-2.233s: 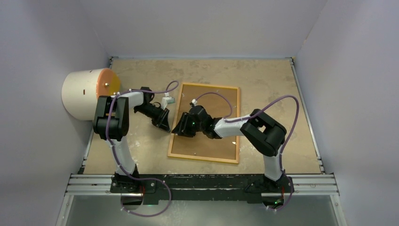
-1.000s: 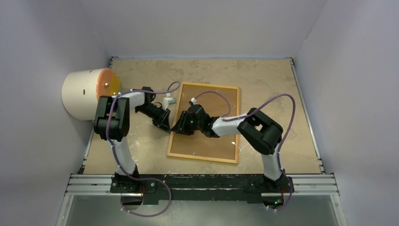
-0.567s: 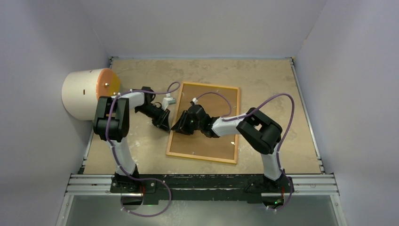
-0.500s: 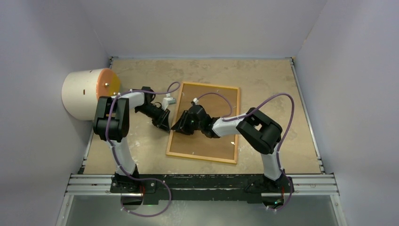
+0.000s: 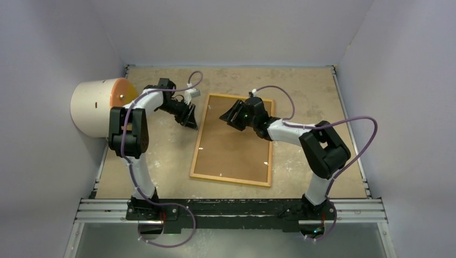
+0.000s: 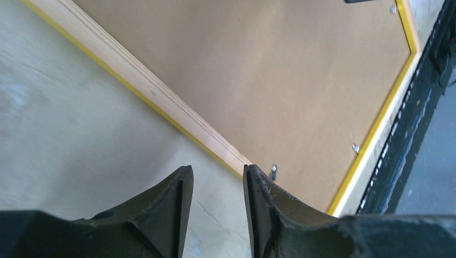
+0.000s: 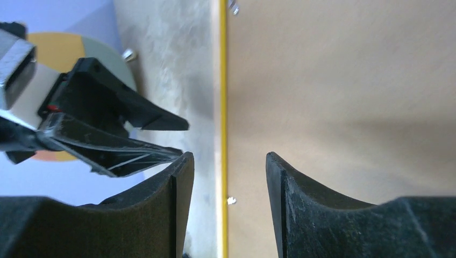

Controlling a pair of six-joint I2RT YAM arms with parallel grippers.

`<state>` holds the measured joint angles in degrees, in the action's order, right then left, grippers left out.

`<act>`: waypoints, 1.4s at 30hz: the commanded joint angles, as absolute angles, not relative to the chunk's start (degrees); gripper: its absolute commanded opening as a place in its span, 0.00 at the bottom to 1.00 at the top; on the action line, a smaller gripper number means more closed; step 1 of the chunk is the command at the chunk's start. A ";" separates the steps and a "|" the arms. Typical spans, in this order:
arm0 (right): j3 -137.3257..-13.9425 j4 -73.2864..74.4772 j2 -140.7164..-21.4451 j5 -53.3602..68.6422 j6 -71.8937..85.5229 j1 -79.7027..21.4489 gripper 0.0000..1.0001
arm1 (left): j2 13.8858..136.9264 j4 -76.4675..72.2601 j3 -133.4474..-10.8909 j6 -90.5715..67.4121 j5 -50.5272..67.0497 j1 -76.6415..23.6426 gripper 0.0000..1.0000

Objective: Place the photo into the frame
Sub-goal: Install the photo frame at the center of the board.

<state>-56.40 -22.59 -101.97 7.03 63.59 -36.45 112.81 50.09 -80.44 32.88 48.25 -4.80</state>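
A mottled beige table [image 5: 301,91] carries a large thin rectangular picture frame [image 5: 231,179], which lies back up near the middle, its light wood rim showing a yellow edge. A plain brown backing board [image 5: 234,145] fills the frame. At the far left, a white cylinder with an orange end [image 5: 94,107] lies on its side. The left fingers [image 6: 175,204] hover just left of the frame's left edge, near its middle, narrowly parted and gripping nothing. The right fingers [image 7: 177,199] hang over the frame's far-left part, parted wider and also empty
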 commanded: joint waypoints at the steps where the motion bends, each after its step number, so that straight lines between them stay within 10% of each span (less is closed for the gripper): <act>1: -63.98 -14.53 -105.58 6.86 54.23 -34.14 0.54 | 118.35 47.89 -86.97 27.53 51.32 -4.48 0.43; 19: -51.98 -2.99 -87.97 -2.34 47.95 -10.57 0.89 | 114.15 51.05 -78.56 41.71 40.88 -6.00 0.31; 42: -61.75 -3.37 -94.93 1.68 44.20 -9.87 0.80 | 110.66 57.56 -78.12 45.29 48.65 -6.91 0.31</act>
<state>-57.60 -3.53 -97.86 4.93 45.71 -9.15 108.77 56.64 -69.08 46.70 42.00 -12.51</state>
